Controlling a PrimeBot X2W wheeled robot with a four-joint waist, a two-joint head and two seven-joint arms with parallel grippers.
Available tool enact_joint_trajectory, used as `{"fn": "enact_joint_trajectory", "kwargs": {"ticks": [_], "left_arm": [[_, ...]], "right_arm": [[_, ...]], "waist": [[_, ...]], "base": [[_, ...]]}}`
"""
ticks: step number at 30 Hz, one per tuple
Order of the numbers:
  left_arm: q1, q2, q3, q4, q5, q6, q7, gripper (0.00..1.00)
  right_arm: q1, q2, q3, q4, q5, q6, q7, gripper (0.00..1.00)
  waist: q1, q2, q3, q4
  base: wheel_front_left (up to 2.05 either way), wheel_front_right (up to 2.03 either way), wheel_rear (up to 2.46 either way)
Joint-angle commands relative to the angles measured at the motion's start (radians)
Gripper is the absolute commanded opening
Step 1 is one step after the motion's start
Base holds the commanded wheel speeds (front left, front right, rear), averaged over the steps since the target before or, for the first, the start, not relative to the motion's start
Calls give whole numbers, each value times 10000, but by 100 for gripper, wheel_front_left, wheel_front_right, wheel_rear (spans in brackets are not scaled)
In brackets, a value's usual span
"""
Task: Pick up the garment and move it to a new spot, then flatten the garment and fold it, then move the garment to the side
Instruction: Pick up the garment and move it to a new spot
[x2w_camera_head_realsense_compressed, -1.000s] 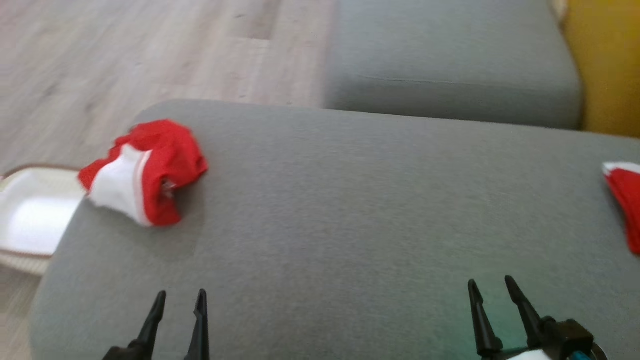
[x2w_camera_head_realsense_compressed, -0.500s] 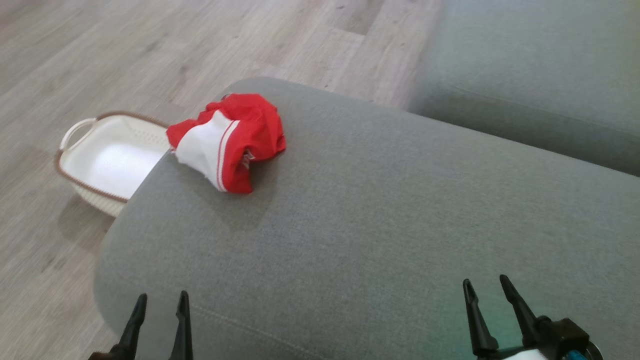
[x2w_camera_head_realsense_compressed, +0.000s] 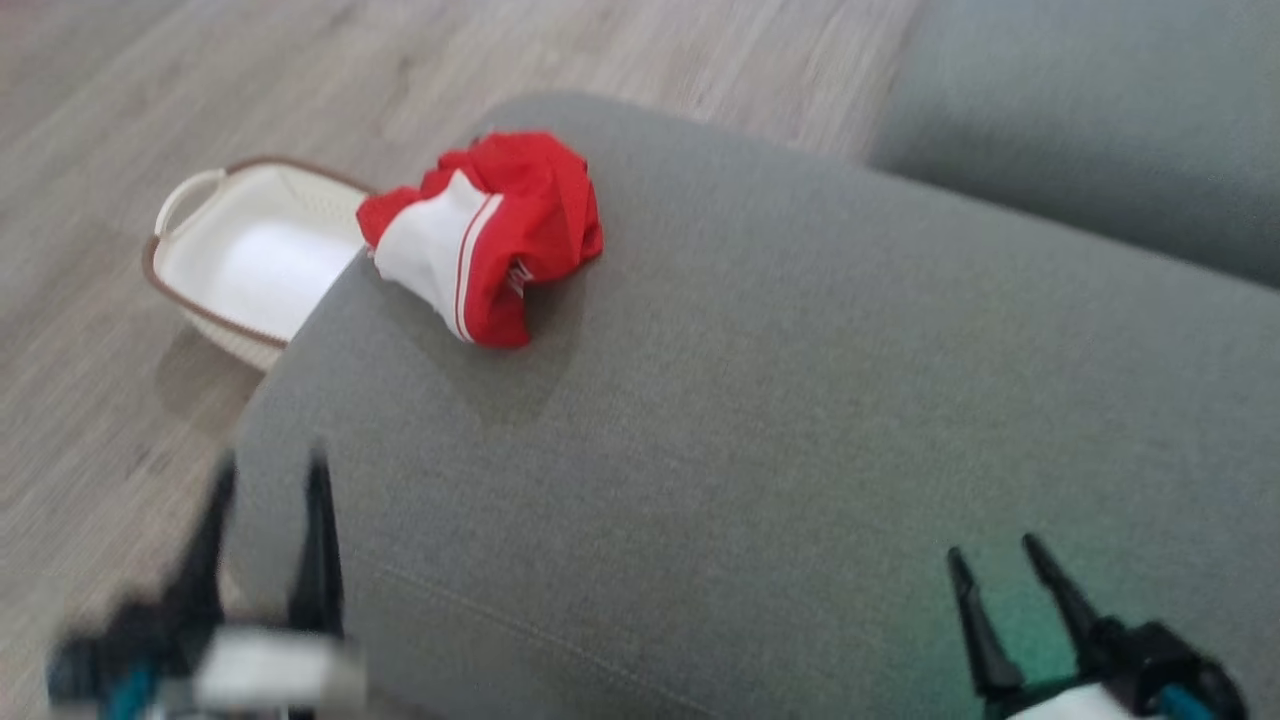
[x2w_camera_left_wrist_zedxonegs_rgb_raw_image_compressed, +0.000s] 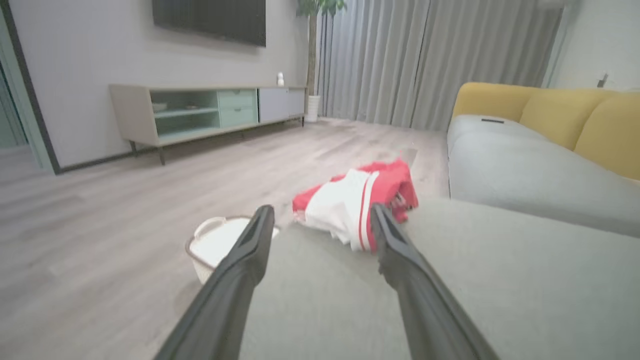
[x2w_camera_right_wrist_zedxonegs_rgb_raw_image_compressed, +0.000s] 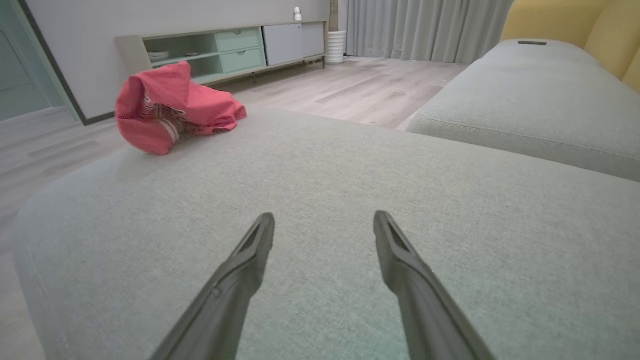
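Right gripper (x2w_camera_head_realsense_compressed: 992, 550): at lower right of head view, above the near part of the cushion; fingers spread wide, nothing between them; not touching the fabric as far as can be told.

Left gripper (x2w_camera_head_realsense_compressed: 270, 470): at lower left of head view, blurred, over the cushion's near left edge; fingers set wide apart, empty. In left wrist view, aimed toward the garment, which appears between and beyond the fingertips, clear of them.

Cushion (x2w_camera_head_realsense_compressed: 800, 400): grey fabric, rounded corners, seam line along the near side; bare across the middle and right.

Garment (x2w_camera_head_realsense_compressed: 490, 230): red with a white panel and a thin white stripe, crumpled into a loose heap. Lying on the cushion at its far left corner, close to the edge, white part toward the basket side. Well apart from both grippers.

Basket (x2w_camera_head_realsense_compressed: 215, 225): white, brown rim, loop handle; standing on the floor just beside the cushion's left edge, below the garment, partly hidden by the cushion. Interior visible as plain white.

Floor (x2w_camera_head_realsense_compressed: 100, 100): pale wood planks, left of and beyond the cushion.

Second seat (x2w_camera_left_wrist_zedxonegs_rgb_raw_image_compressed: 525, 170): grey, beyond the cushion to the right, separated by a gap; small dark flat item on its far end, too small to identify.

Backrest (x2w_camera_left_wrist_zedxonegs_rgb_raw_image_compressed: 575, 120): yellow, behind the second seat.

Cabinet (x2w_camera_left_wrist_zedxonegs_rgb_raw_image_compressed: 200, 110): low, pale green drawers and open shelves, against the far wall.

Curtains (x2w_camera_left_wrist_zedxonegs_rgb_raw_image_compressed: 425, 60): grey, full height, at the far end of the room.
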Motion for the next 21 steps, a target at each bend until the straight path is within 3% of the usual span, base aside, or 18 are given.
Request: {"fn": "enact_joint_trajectory", "kwargs": {"ticks": [1,9,15,21], "left_arm": [[-1568,138,373,-462,180,-63,-63,100],[-6436,713,224,1475,-251,-692,397,100],[-10098,1177,-57,4634,-854,-947,2088,100],[-12241,1518,225,8163,-1274,-856,3699,100]], "right_arm": [[-655,-444,91,-411,-113,65,-111,100],[-1311,-1793,-187,-1064,-293,65,-111,100],[-2081,-2832,-305,-1550,-241,65,-111,100],[-2885,-3494,-190,-1802,-185,65,-111,100]], "waist": [[0,0,565,83],[0,0,2458,-183],[0,0,3851,-570],[0,0,4761,-1222]], "base": [[0,0,0],[0,0,0],[0,0,0],[0,0,0]]}}
